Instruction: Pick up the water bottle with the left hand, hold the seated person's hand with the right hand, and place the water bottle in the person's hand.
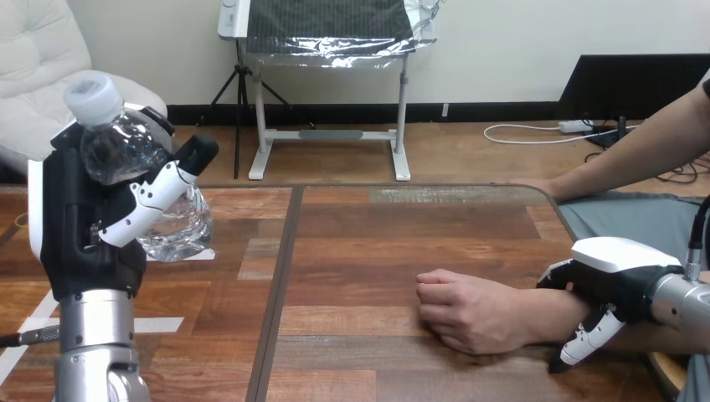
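My left hand (84, 226) is raised above the table's left side, its fingers and thumb curled round a clear water bottle (134, 159) with a white cap. The bottle is clearly slanted, its cap up to the left. The person's hand (465, 310) rests on the table at centre right as a closed fist, knuckles pointing left. My right hand (615, 289) sits over the person's wrist, with thumb down the near side of it and fingers over the far side.
The wooden table (352, 243) has a dark seam running down its middle. The person's other hand (536, 186) lies flat at the table's far right edge. White tape strips (159, 325) mark the table's left part.
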`<act>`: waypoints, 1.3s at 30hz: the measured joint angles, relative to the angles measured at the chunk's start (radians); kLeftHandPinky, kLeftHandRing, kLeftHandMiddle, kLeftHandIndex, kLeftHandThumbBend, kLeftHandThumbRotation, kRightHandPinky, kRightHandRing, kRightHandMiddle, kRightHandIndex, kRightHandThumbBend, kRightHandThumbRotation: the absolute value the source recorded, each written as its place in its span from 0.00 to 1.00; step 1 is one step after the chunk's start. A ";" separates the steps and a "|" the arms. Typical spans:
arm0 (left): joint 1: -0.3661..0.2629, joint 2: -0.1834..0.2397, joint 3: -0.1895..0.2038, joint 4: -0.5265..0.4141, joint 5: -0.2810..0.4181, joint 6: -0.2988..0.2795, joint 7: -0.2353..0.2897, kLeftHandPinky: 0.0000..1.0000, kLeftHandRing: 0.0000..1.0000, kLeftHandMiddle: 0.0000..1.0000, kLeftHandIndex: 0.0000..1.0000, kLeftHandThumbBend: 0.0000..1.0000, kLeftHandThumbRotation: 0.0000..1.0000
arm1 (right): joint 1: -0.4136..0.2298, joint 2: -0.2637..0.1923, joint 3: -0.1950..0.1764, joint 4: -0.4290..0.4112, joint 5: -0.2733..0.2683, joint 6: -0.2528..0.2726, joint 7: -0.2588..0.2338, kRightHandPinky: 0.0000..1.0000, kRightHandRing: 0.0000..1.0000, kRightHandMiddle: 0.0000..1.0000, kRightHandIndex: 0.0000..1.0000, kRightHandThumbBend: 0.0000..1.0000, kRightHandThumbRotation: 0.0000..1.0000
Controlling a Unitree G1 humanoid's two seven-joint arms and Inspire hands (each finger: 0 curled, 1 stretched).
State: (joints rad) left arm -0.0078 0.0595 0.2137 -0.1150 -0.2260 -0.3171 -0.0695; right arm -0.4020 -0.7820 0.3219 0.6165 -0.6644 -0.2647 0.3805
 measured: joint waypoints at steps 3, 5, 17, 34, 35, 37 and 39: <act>0.000 0.000 0.000 0.000 0.000 0.000 0.000 0.15 0.20 0.27 0.31 0.65 0.00 | 0.000 0.003 0.000 0.005 0.003 -0.002 -0.008 0.57 0.74 0.77 0.75 0.89 0.28; 0.000 0.000 0.000 0.000 0.000 0.000 0.000 0.15 0.20 0.27 0.31 0.65 0.00 | 0.001 0.005 0.000 0.010 0.006 -0.004 -0.013 0.58 0.74 0.77 0.75 0.89 0.28; 0.000 0.000 0.001 0.000 0.001 -0.003 0.000 0.15 0.21 0.27 0.31 0.64 0.00 | 0.000 0.028 0.002 0.029 0.019 -0.005 -0.048 0.52 0.62 0.69 0.71 0.87 0.27; -0.001 0.001 0.003 0.000 -0.005 -0.027 -0.014 0.15 0.20 0.26 0.31 0.63 0.00 | -0.005 0.064 0.003 0.042 0.019 0.032 -0.085 0.48 0.54 0.61 0.65 0.85 0.22; -0.001 0.001 0.004 0.000 -0.005 -0.027 -0.015 0.15 0.20 0.26 0.31 0.63 0.00 | -0.006 0.066 0.003 0.043 0.019 0.035 -0.085 0.47 0.54 0.61 0.64 0.85 0.22; -0.001 0.001 0.005 0.001 -0.005 -0.028 -0.016 0.15 0.20 0.26 0.31 0.63 0.00 | -0.007 0.070 0.003 0.043 0.019 0.040 -0.086 0.45 0.52 0.59 0.63 0.85 0.21; -0.001 0.001 0.006 0.001 -0.006 -0.028 -0.018 0.15 0.20 0.26 0.31 0.63 0.00 | -0.008 0.074 0.003 0.044 0.019 0.044 -0.088 0.44 0.50 0.58 0.62 0.85 0.21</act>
State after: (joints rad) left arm -0.0089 0.0610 0.2193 -0.1141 -0.2317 -0.3449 -0.0871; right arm -0.4098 -0.7078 0.3247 0.6608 -0.6454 -0.2211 0.2922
